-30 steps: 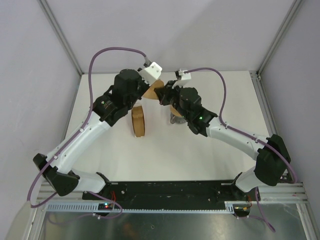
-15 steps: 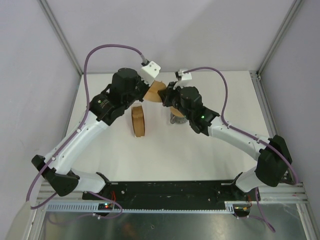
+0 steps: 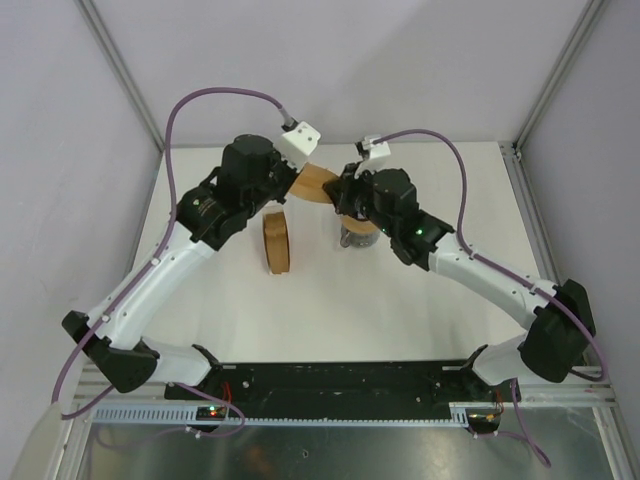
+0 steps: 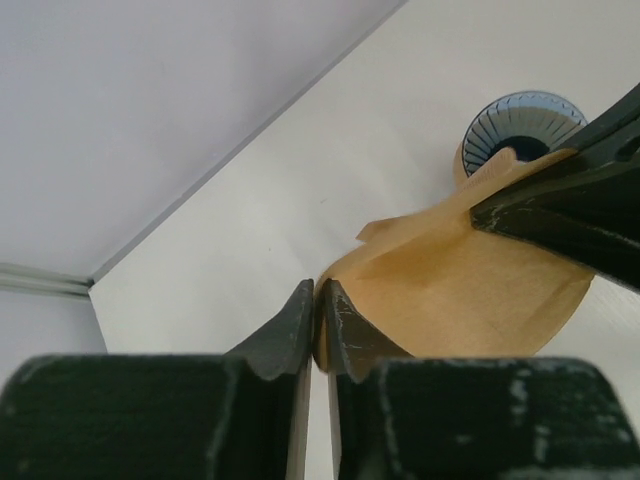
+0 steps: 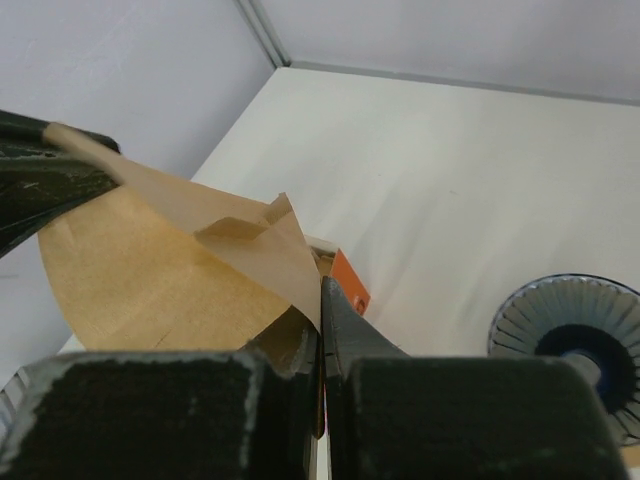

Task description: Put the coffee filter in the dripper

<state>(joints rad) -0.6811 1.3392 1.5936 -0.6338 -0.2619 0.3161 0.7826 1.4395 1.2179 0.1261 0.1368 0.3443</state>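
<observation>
Top external: both arms reach in to mid-surface and meet over one thin brown fan-shaped paper coffee filter. Left gripper has it from the left, right gripper from the right. Filter is off the white surface, strung between the two.

Left wrist: left gripper jaws nearly shut, pinching the near rounded edge of the filter. The right arm's dark fingers clamp the filter's opposite side. A folded seam flap sticks up along the top edge.

Right wrist: right gripper jaws narrow, clamped on the filter's straight seam edge. The left arm's fingers hold the far corner. Sheet hangs slack between the grips, slightly bowed.

Blue translucent ribbed cone dripper sits upright on a glass carafe with a tan wooden ring collar around it, mouth open upward. In the right wrist view the dripper is low and right of the filter, apart from it. Filter is not in the dripper. From the top the dripper is mostly hidden under the right arm.

Upright thick stack of brown filters stands on the surface left of the dripper, clear of both grippers.
</observation>
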